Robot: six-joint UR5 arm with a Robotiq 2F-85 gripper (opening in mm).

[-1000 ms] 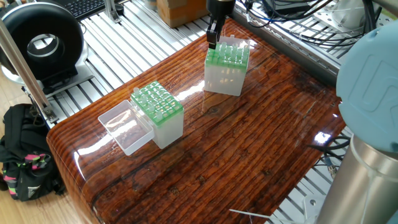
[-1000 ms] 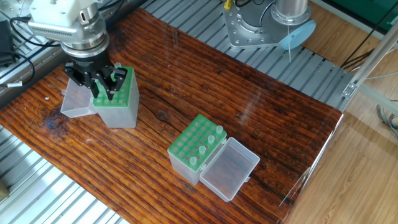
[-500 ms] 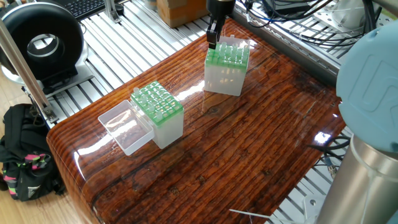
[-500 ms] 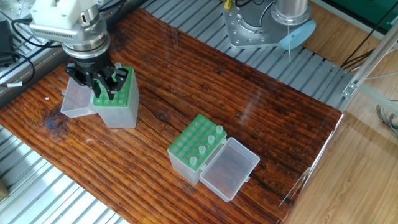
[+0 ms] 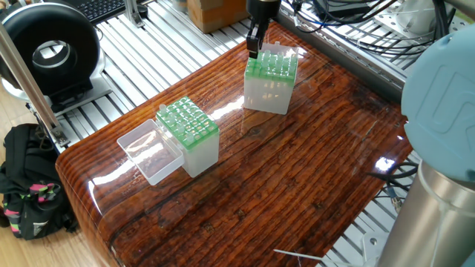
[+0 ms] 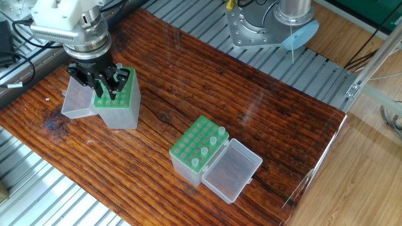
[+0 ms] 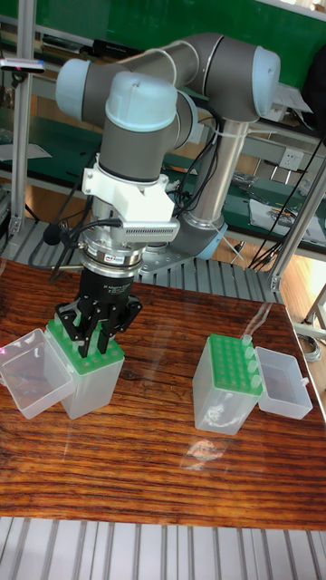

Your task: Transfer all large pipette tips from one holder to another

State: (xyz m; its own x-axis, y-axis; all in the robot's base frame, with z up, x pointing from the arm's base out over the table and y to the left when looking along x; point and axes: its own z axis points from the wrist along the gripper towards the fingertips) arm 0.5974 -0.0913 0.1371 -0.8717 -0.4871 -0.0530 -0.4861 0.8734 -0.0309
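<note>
nothing has shifted: gripper [image 6: 104, 88] hovers on the far holder [image 6: 118, 99], jaw gap unclear. tips [image 6: 207, 144] sit in the near holder [image 6: 198, 150]. a misaligned drop could jam a tip.

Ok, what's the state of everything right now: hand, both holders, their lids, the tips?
hand: down at the first holder's green grid, fingers pointing down; open or shut unclear.
first holder: upright under the hand.
first lid: swung open beside it.
second holder: upright, untouched.
second lid: open, lying flat.
large pipette tips: four seen standing upright in the second holder, row by its lid.
</note>
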